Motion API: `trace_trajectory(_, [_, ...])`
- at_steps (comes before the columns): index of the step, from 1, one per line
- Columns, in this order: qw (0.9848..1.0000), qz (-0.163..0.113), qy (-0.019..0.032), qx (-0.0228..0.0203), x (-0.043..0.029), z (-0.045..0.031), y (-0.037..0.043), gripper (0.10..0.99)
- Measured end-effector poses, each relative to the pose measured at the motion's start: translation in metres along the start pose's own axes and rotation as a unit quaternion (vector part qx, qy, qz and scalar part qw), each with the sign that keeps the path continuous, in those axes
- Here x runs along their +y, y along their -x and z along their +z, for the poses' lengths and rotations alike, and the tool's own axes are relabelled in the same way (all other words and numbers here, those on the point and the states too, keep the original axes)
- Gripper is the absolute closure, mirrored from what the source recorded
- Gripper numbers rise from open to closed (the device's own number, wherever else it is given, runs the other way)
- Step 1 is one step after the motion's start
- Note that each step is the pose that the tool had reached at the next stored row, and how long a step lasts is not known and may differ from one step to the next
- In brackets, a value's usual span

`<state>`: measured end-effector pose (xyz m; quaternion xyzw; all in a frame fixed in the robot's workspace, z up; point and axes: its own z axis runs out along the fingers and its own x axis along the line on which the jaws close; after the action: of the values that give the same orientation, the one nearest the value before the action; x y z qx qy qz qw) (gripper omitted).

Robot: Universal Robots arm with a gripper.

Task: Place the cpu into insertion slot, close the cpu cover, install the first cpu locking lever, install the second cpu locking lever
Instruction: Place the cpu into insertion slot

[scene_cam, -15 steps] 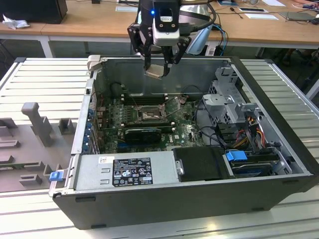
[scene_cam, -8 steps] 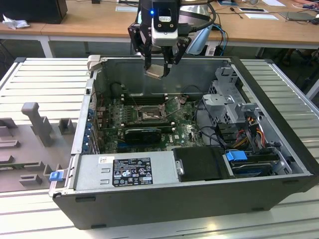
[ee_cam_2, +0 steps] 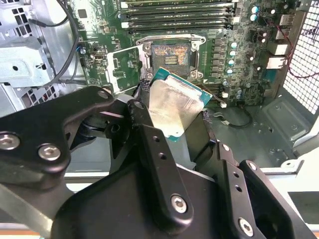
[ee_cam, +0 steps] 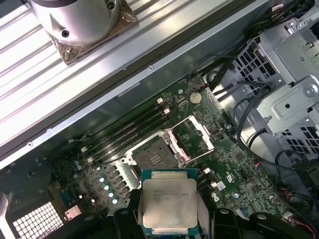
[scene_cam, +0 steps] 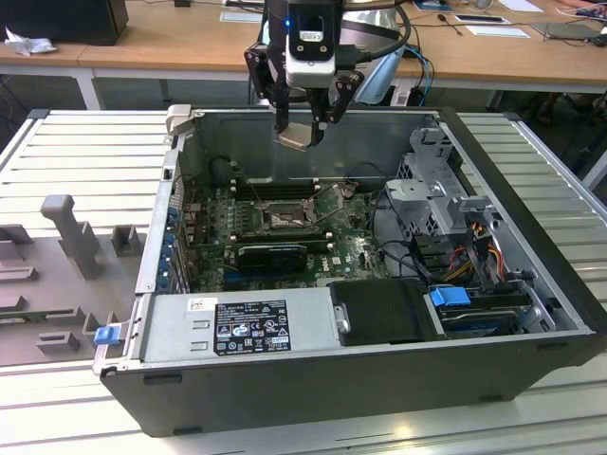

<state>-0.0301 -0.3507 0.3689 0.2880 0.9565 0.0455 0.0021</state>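
While the arm hangs over the open computer case point(scene_cam: 531, 180), this holds:
Tool point(scene_cam: 306, 121): clenched on the chip point(ee_cam: 168, 204), gripping two opposite edges, metal top showing.
Chip: in the air, well above the green board point(scene_cam: 346, 248).
Socket point(scene_cam: 284, 217): bare, at about 6 o'clock from the tool in the exterior view, well apart.
Cover point(ee_cam: 197, 133): swung open beside the socket.
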Motion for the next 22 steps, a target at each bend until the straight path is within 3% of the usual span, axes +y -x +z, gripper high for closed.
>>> trace_trajectory(22, [0.9991,0.043,0.001,-0.0038,-0.0001,0.0006,0.0,0.561])
